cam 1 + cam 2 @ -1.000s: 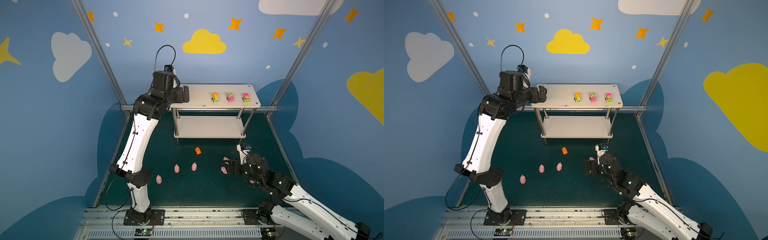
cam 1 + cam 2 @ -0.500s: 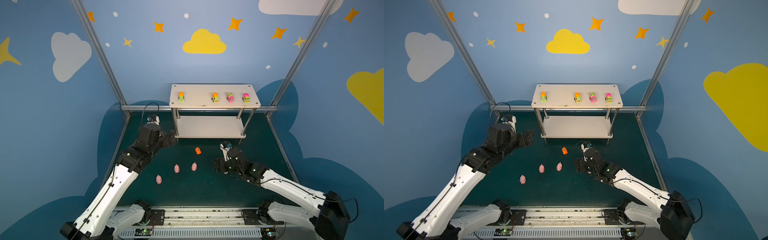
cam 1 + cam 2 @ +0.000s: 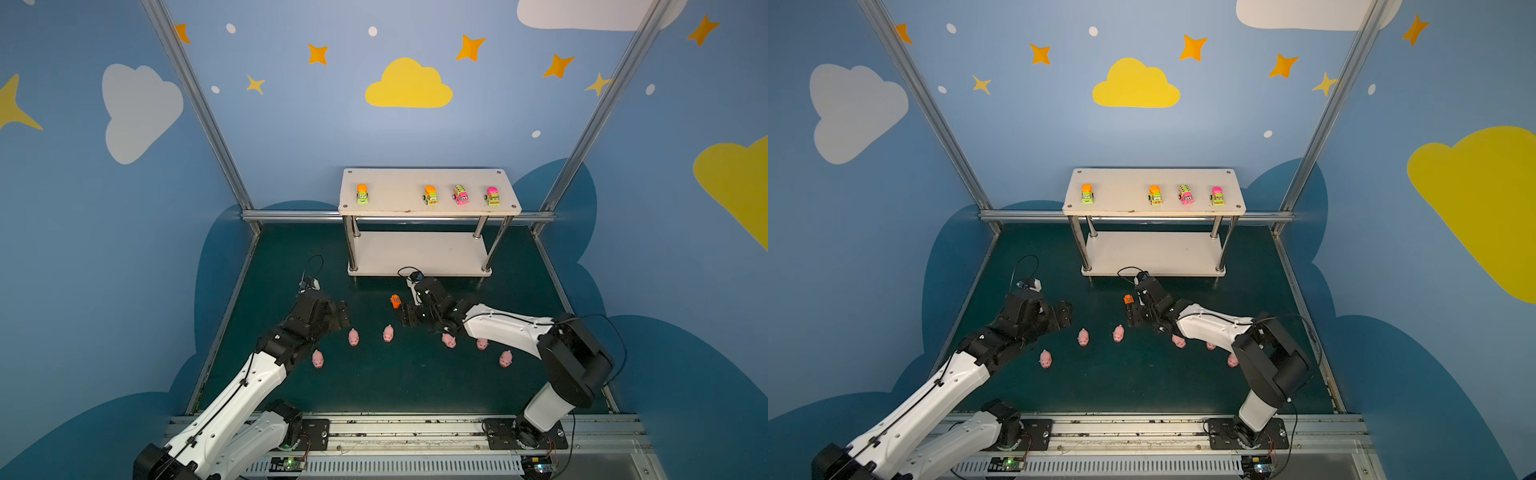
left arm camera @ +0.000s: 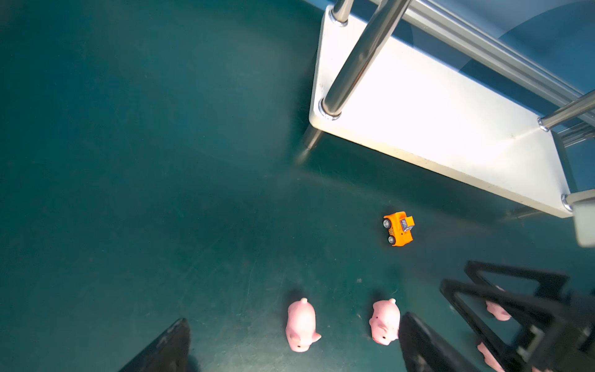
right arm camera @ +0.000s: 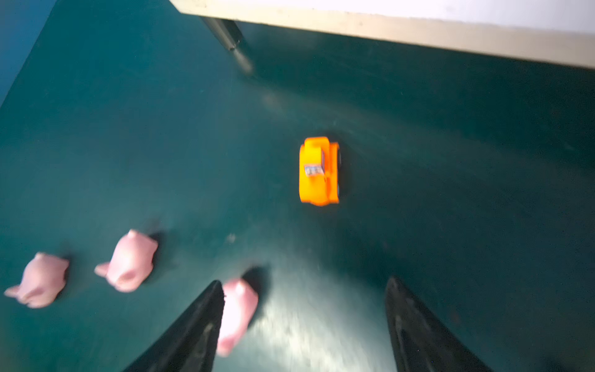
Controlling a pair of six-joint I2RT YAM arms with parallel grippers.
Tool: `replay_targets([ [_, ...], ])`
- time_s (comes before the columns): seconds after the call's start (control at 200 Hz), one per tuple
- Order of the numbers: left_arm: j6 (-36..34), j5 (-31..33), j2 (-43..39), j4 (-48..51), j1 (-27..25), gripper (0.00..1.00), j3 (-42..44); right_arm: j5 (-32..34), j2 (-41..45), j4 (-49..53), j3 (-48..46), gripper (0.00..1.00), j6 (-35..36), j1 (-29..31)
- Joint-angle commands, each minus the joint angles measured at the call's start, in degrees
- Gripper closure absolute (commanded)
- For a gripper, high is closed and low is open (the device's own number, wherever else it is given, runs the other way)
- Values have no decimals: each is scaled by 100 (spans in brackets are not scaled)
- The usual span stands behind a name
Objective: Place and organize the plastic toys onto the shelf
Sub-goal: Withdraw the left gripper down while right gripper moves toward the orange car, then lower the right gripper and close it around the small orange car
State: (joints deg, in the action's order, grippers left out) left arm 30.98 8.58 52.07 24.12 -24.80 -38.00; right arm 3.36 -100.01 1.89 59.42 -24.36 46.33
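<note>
My right gripper [image 5: 304, 286] is wide open and holds nothing. It hangs low over the desk [image 3: 415, 386], aimed at the orange car [image 5: 319, 170], which stands just ahead of the fingertips, in front of the shelf [image 3: 395, 183]. One pig [image 5: 238, 312] lies just beside one finger, so I should go straight forward, bring the jaws to both wheel sides of the car and close gently; I think it can roll away. My left gripper [image 3: 340, 316] is also fully open and empty, near the other pigs [image 3: 353, 336]. Four vehicles [image 3: 430, 195] stand on the top board.
</note>
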Motion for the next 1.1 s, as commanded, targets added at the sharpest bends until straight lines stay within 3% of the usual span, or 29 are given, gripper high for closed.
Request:
replay_targets([
  [0.0, 248, -6, -13, -459, -8, 0, 257, -50, -466, -130, 428, 23, 163, -58],
  [0.225, 180, 226, 19, -658, 0, 0, 590, -195, -1329, -71, 1012, 23, 191, -227],
  [0.436, 216, 259, 313, -793, 29, 0, 609, -173, -1795, 73, 1399, 31, 262, -274],
  [0.601, 211, 215, 503, -778, 54, 0, 551, -103, -1936, 179, 1496, 39, 269, -278],
  [1.096, 271, 107, 340, -815, 60, 0, 572, 42, -1903, 390, 1311, 49, 177, -49],
])
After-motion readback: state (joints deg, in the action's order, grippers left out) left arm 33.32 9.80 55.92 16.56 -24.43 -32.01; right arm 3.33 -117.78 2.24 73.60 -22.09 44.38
